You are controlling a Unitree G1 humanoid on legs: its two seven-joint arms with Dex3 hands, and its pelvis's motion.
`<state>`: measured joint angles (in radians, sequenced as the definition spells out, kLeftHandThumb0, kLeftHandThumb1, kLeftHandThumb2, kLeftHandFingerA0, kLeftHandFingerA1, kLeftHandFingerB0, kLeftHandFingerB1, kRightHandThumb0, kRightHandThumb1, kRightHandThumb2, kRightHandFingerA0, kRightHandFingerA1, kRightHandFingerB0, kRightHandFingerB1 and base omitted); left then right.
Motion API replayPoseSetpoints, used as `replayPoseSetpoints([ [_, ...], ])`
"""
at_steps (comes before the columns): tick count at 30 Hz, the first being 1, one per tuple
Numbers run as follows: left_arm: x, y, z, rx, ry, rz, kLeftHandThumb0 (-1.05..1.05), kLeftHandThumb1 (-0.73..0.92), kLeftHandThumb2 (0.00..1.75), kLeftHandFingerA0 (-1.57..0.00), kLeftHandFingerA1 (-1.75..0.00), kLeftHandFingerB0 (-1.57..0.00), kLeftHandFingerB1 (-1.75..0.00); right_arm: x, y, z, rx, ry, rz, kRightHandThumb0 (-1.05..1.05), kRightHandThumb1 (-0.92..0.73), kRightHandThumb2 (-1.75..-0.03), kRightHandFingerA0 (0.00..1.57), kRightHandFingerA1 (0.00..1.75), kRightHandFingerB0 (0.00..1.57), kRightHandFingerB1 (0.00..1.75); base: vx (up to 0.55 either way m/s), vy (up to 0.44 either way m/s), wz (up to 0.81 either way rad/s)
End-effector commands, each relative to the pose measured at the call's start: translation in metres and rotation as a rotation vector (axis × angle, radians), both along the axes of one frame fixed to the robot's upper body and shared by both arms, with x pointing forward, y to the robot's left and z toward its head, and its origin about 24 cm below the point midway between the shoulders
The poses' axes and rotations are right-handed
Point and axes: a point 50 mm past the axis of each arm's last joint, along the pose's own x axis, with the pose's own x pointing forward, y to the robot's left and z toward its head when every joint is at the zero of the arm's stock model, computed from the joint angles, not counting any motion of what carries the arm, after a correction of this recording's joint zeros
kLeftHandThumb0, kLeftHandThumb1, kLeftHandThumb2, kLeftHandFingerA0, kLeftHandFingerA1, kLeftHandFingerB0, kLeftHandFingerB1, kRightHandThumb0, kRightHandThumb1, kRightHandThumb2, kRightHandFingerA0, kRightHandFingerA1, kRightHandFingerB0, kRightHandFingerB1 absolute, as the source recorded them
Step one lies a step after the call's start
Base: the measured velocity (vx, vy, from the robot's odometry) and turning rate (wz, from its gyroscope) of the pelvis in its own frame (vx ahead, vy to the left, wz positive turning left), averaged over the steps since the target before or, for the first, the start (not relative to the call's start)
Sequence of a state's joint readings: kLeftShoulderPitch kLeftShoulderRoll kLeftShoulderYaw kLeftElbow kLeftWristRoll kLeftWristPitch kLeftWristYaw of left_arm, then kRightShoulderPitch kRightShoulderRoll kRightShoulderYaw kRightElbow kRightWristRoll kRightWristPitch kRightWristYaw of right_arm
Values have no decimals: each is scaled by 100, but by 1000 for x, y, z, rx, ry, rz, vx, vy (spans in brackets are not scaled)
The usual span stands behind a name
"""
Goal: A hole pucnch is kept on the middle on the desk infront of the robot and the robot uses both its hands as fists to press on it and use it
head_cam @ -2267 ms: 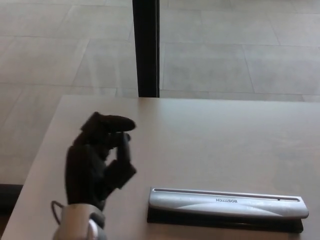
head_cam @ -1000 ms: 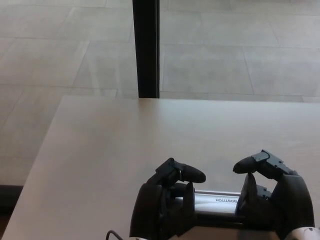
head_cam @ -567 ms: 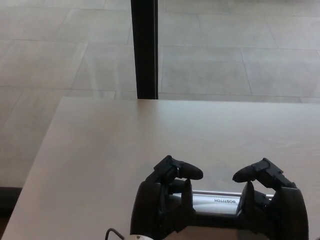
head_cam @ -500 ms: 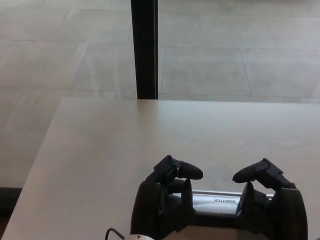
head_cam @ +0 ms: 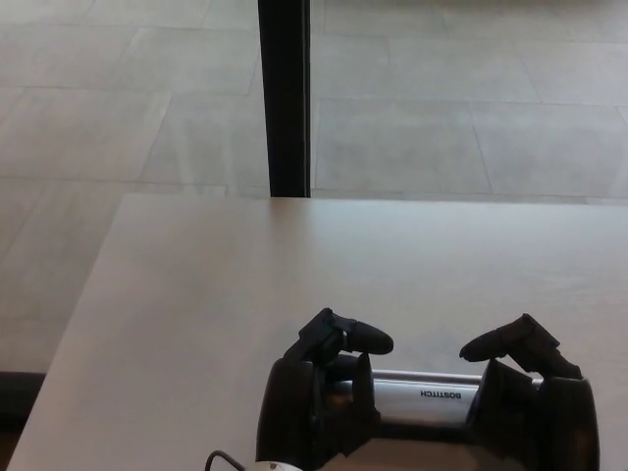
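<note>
Left of the silver hole punch's (head_cam: 422, 394) logo, the robot's left hand (head_cam: 316, 397) sits curled into a fist on its bar. Right of the logo, the right hand (head_cam: 535, 402) does likewise. The press appears underway; release remains.

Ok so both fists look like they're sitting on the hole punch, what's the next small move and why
Probably push both fists straight down together. The left hand and right hand rest curled on opposite ends of the hole punch, near the desk front edge, so an even press should drive the silver lever down without tipping. How far down the lever sits cannot be told.
</note>
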<state>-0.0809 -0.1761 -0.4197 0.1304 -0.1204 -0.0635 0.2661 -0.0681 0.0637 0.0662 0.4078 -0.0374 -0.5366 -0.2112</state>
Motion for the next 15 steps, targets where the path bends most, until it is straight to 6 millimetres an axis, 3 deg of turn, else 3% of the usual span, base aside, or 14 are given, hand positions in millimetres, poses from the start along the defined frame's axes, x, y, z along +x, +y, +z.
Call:
replayPoseSetpoints([
  [1, -10, -44, -2, -150, 72, 145, -36, 85, 91, -98, -175, -53, -175, -36, -40, -63, -378, 191, -174, -31, -66, -115, 98, 175, 71, 175, 0, 0, 0],
  [9, -7, -48, -1, -142, 47, 201, -34, 85, 96, -101, -175, -54, -175, -50, -46, -79, -452, 272, -113, -17, -68, -110, 95, 175, 63, 175, 0, 0, 0],
  [15, -6, -47, -2, -124, 38, 223, -34, 85, 95, -99, -175, -54, -175, -59, -54, -91, -542, 329, -109, -10, -54, -128, 92, 175, 67, 173, 0, 0, 0],
])
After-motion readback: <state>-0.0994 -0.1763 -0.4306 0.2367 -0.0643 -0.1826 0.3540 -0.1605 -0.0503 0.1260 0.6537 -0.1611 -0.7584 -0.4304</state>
